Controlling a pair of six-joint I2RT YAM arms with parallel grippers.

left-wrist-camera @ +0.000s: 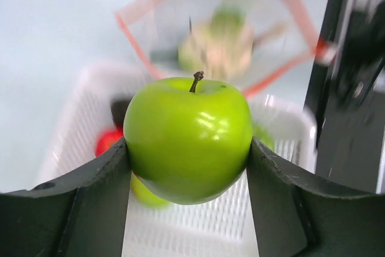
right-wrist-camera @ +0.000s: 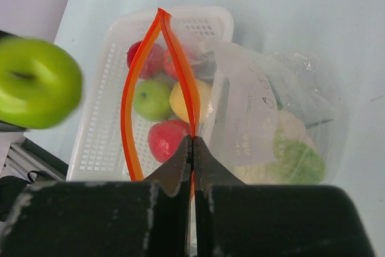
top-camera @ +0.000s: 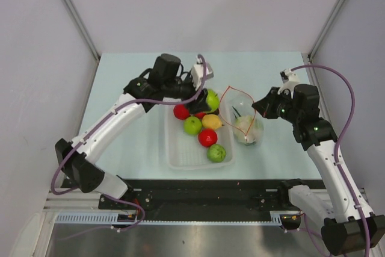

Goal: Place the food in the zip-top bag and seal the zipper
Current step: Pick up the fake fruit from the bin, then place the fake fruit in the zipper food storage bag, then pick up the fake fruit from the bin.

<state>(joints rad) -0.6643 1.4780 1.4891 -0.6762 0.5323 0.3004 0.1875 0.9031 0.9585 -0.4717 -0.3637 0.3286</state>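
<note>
My left gripper (left-wrist-camera: 187, 148) is shut on a green apple (left-wrist-camera: 187, 139), both fingers against its sides, and holds it above the far end of the white basket (top-camera: 180, 156). From above, this apple (top-camera: 212, 99) hangs just left of the zip-top bag's (top-camera: 245, 123) open mouth. My right gripper (right-wrist-camera: 192, 141) is shut on the red-orange zipper (right-wrist-camera: 125, 109) and holds the mouth up in a loop. Pale green cabbage (right-wrist-camera: 289, 148) and green onions (top-camera: 237, 112) lie inside the bag. In the basket are a red fruit (top-camera: 207, 137), a green fruit (top-camera: 192, 126) and a lemon (top-camera: 211, 121).
Another green fruit (top-camera: 217, 152) sits at the basket's near right corner, and a red one (top-camera: 181, 111) at its far end. The bag lies against the basket's right side. Grey walls close in the pale table (top-camera: 126, 88) on three sides.
</note>
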